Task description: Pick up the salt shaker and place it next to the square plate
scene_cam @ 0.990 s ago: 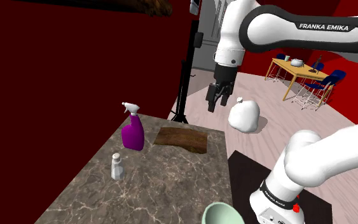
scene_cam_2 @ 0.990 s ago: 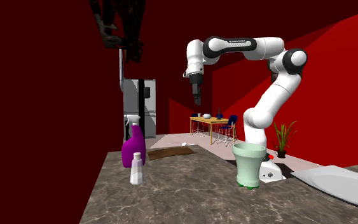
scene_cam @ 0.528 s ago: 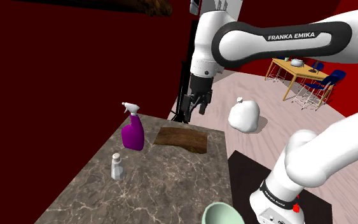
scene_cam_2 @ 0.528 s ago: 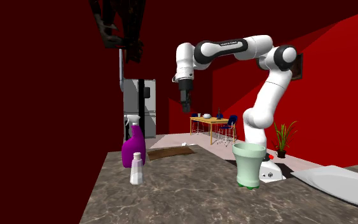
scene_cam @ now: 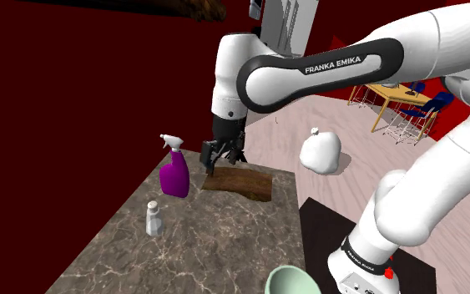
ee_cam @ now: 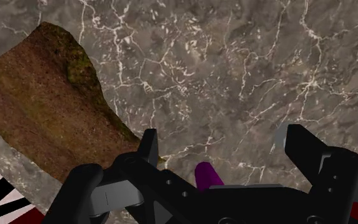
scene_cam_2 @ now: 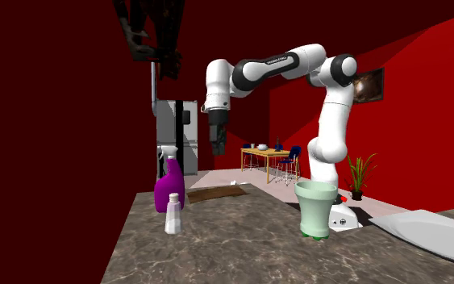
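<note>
salt shaker [scene_cam: 153, 218] upright on tabletop [scene_cam: 224, 242], lower left of shoulder view, untouched | fingers [ee_cam: 304, 147] apart, empty, hovering mid-frame by square plate [scene_cam: 240, 181] | risk: I see purple spray bottle [scene_cam: 174, 171] close under my path; careless descent could topple it or shaker

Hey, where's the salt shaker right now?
In the shoulder view the salt shaker stands upright on the marble counter, toward its left edge, a little nearer the camera than the purple spray bottle.
</note>
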`<state>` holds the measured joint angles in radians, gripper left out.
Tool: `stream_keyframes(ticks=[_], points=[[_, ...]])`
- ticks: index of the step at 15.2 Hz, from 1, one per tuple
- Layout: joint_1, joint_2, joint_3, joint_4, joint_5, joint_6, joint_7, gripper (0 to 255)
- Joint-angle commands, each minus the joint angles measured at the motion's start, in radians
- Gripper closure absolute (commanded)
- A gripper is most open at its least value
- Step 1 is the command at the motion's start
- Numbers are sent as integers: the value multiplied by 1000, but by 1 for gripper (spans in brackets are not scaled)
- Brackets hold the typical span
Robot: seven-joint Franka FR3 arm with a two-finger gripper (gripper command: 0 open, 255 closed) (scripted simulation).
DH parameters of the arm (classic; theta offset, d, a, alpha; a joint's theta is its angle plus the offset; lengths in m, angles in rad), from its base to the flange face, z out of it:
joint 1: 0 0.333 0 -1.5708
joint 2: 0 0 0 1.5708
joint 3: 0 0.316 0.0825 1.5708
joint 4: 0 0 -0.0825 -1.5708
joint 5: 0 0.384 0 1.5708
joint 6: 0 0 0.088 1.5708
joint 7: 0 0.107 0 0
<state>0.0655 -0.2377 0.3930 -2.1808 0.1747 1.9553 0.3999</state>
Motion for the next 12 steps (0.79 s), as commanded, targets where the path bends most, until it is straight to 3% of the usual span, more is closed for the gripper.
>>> stream_keyframes(ticks=[1, 7, 12], points=[[5, 62, 26, 31, -19, 38, 33, 0], [38, 289, 88, 183, -128, 119, 157, 0], [100, 488, 102, 348, -244, 146, 259, 0]])
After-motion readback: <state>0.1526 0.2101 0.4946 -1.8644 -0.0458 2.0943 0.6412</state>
